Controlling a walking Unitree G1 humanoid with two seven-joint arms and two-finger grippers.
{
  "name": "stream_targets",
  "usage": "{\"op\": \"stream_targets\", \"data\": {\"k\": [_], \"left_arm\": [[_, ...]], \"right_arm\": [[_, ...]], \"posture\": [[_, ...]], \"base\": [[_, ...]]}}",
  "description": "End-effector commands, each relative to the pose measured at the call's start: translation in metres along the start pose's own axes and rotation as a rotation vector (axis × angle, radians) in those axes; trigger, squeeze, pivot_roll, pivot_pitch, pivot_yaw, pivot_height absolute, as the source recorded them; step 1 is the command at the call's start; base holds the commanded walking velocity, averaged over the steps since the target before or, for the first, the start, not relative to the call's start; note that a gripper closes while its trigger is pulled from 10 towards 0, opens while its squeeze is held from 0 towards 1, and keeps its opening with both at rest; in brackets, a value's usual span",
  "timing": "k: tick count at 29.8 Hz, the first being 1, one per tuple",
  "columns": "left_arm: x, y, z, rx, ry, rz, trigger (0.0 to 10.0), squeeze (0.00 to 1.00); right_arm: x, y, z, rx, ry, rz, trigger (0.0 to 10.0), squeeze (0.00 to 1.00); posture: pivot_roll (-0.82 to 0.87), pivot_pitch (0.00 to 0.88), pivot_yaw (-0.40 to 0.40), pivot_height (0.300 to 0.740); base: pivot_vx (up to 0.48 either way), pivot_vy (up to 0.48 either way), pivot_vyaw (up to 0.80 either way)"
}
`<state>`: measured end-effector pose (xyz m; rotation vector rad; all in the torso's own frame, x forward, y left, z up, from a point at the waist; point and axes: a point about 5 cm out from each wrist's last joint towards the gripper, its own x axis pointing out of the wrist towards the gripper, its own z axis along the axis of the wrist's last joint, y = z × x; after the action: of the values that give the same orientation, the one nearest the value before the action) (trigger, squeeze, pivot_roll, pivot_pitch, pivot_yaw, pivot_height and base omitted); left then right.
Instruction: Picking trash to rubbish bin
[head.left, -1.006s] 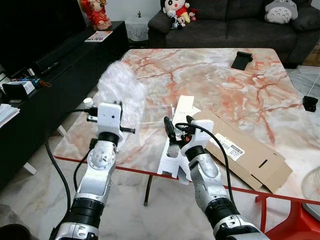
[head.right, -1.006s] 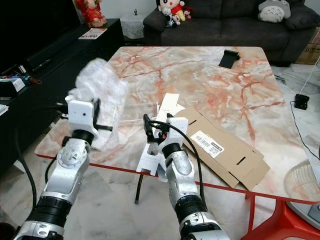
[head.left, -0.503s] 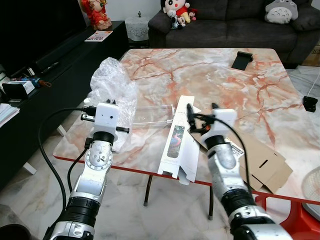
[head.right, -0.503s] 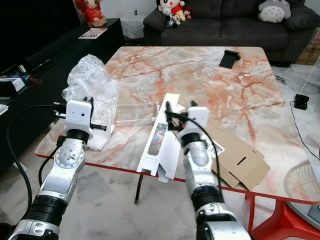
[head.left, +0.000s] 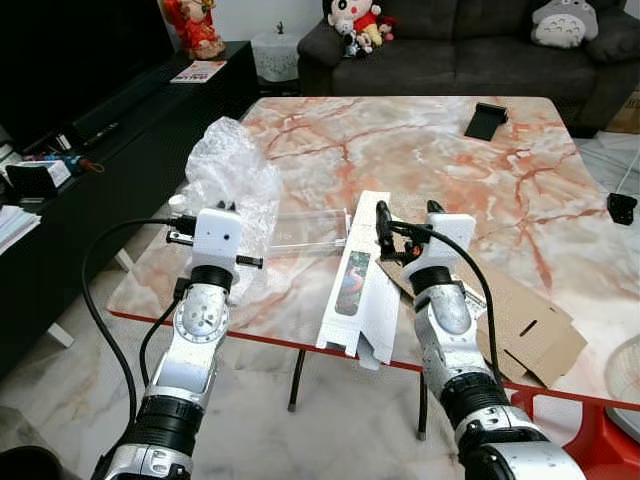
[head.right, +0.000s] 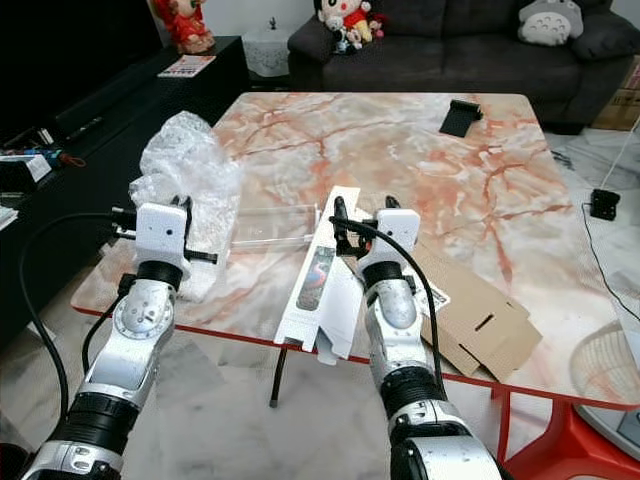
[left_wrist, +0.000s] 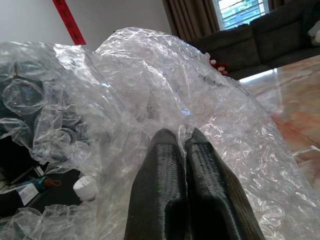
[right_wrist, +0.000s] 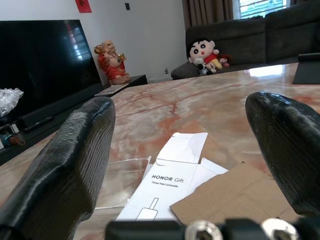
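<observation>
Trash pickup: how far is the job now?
Nothing looks binned yet. In hand: the left pincer is shut on the bubble wrap. Left on the table: white box, clear tray, cardboard. The right pincer is open above them.

A home living room: dark sofa (head.left: 470, 45) with plush toys (head.left: 352, 22), television (head.left: 70, 50), marble table (head.left: 450, 150).

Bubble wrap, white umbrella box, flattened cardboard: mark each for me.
bubble wrap (head.left: 232, 165), left eye view, its crumpled upper bulge.
white umbrella box (head.left: 352, 290), left eye view, its printed middle panel.
flattened cardboard (head.left: 530, 335), left eye view, its right flap.
</observation>
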<state>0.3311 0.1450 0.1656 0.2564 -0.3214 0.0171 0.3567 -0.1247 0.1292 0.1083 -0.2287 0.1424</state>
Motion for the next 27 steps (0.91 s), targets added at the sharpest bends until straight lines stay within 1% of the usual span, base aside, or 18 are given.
{"op": "stream_targets", "data": {"k": [1,27], "left_arm": [[-0.0009,0.0022,-0.0015,-0.005,0.004,-0.004,10.0,0.00],[-0.0022,-0.0002,-0.0019,-0.015,0.006,-0.017,10.0,0.00]], "right_arm": [[0.0018,0.0046,-0.0003,0.005,0.004,0.017,10.0,0.00],[-0.0007,0.0038,-0.0048,0.011,0.025,0.010,10.0,0.00]], "posture": [[0.06,0.033,0.095,0.740],[0.07,0.035,0.091,0.740]], "base": [[0.000,0.000,0.00],[0.000,0.000,0.00]]}}
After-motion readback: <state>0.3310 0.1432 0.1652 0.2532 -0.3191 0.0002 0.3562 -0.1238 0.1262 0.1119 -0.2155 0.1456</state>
